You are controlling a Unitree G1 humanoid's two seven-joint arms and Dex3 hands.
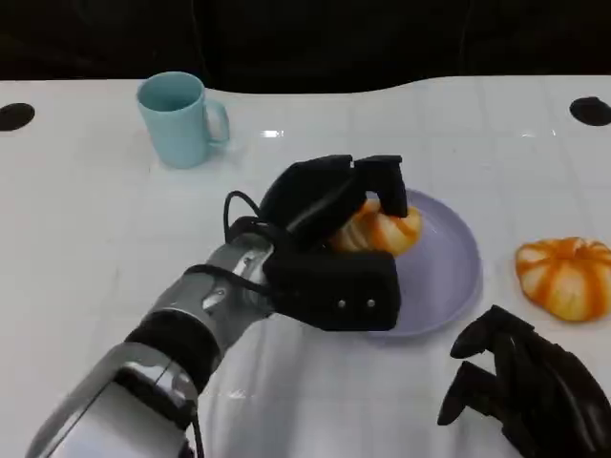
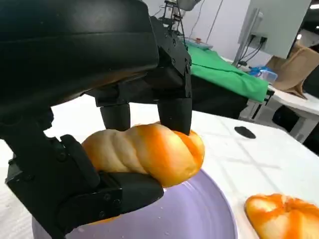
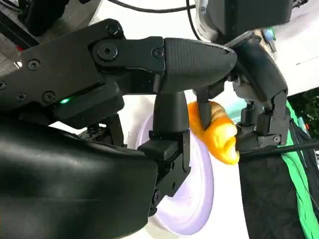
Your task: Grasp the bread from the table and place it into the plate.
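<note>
Left hand (image 1: 334,243) grips bread (image 1: 382,229) above plate (image 1: 449,277).

3 cameras: 1 high over the table, 2 close at the wrists.

The head view looks steeply down on the white table (image 1: 86,239), far edge along the frame's top, the plate (image 1: 449,277) right of centre. The left wrist view sits close behind the left hand (image 2: 124,134), looking low across the plate (image 2: 199,214) toward a room at upper right. The right wrist view, turned on its side, looks past the right hand (image 3: 169,124) at the same plate (image 3: 194,199) and bread (image 3: 219,134).
</note>
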